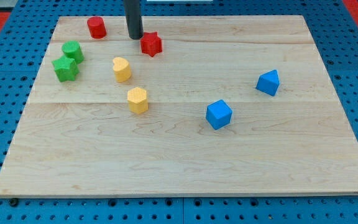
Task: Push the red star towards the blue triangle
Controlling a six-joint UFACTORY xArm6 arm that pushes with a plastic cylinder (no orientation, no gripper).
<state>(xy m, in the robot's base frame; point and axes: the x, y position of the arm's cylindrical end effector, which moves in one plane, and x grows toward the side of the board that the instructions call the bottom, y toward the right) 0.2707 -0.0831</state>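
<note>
A pale wooden board (185,155) lies on a blue pegboard surface (5,93) and fills most of the view. My tip (135,37) comes down at the far edge of the board, left of centre, and ends as a plain dark rod with no jaws to open or close; it holds nothing. The red star (151,44) sits just to the right of my tip and slightly nearer, so close that I cannot tell whether they touch. A red cylinder (96,27) stands to the left of my tip, near the far left corner. Further left and nearer, a green cylinder (73,51) and a green star (65,68) sit close together by the left edge. A yellow heart (122,69) lies near the star's left side, closer to the view's bottom, and a yellow block (138,100), whose shape I cannot make out for sure, sits nearer again. On the right half, the blue triangle (268,82) lies well apart from the red star, to the right and nearer. A blue cube (219,114) rests left of the triangle and nearer still.
</note>
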